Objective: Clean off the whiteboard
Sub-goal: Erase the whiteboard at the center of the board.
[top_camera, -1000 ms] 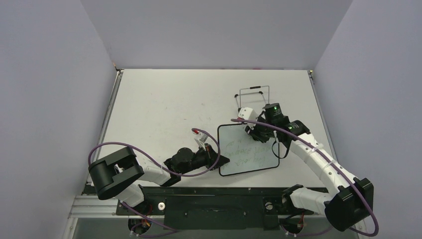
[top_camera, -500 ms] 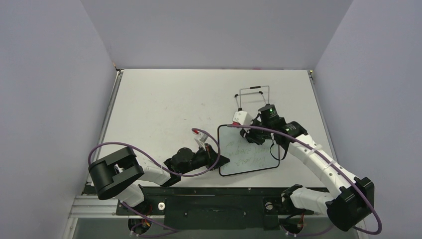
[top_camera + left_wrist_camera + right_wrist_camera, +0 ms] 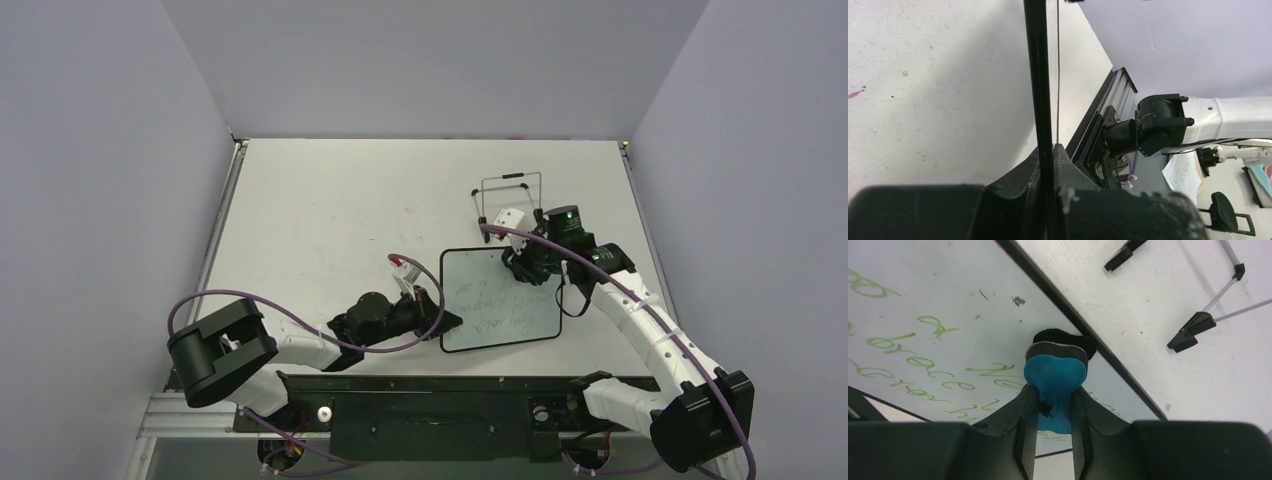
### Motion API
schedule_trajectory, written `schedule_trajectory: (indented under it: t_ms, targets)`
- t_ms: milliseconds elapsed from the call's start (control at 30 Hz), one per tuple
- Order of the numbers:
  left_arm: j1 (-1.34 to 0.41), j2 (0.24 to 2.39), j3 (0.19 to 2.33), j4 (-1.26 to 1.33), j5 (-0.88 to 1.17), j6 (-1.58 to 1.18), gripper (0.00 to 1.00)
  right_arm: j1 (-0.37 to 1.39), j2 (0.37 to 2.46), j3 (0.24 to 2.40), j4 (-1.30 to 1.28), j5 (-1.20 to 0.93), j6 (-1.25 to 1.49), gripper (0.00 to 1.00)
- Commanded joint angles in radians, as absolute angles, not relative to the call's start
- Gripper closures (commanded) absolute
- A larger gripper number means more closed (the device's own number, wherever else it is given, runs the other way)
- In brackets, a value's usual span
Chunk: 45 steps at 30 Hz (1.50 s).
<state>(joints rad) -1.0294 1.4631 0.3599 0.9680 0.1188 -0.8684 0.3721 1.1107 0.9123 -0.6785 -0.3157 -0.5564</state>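
Barely begun, by the look of it. Nearest, the left claw (image 3: 1047, 155) is clenched on the frame of the whiteboard (image 3: 500, 305) at its 8 o'clock edge, holding it up above the worktop (image 3: 330, 210), toward 4 o'clock. Green writing (image 3: 908, 365) covers most of its face; only a strip along the far edge looks clean. At 1 o'clock the right claw (image 3: 1054, 400) grips a blue eraser (image 3: 1055, 372) pressed to the surface. Nearly all the wiping is left.
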Motion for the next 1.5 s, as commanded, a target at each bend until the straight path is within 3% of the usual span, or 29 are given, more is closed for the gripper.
schedule_trajectory:
  t_ms: [0,233,600,800,1167,1467]
  targets:
    - [-1.021,1.426,0.401,0.994,0.179,-0.807,1.0,0.311,1.089,1.043,-0.711,-0.553,-0.553,1.0]
    - [-0.997,1.382,0.37,0.98,0.143,-0.839,1.0,0.304,1.119,1.045,-0.835,-0.547,-0.651,1.0]
    - [-0.995,1.416,0.356,1.032,0.146,-0.866,1.0,0.449,1.148,0.933,-0.756,-0.377,-0.625,1.0]
    - [-0.997,1.426,0.359,1.04,0.148,-0.86,1.0,0.385,1.2,0.941,-0.611,-0.243,-0.504,1.0]
    - [-1.009,1.452,0.373,1.05,0.136,-0.856,1.0,0.517,1.217,1.011,-0.68,-0.397,-0.556,1.0]
    - [-1.012,1.442,0.359,1.056,0.127,-0.849,1.0,0.394,1.195,0.938,-0.628,-0.187,-0.497,1.0]
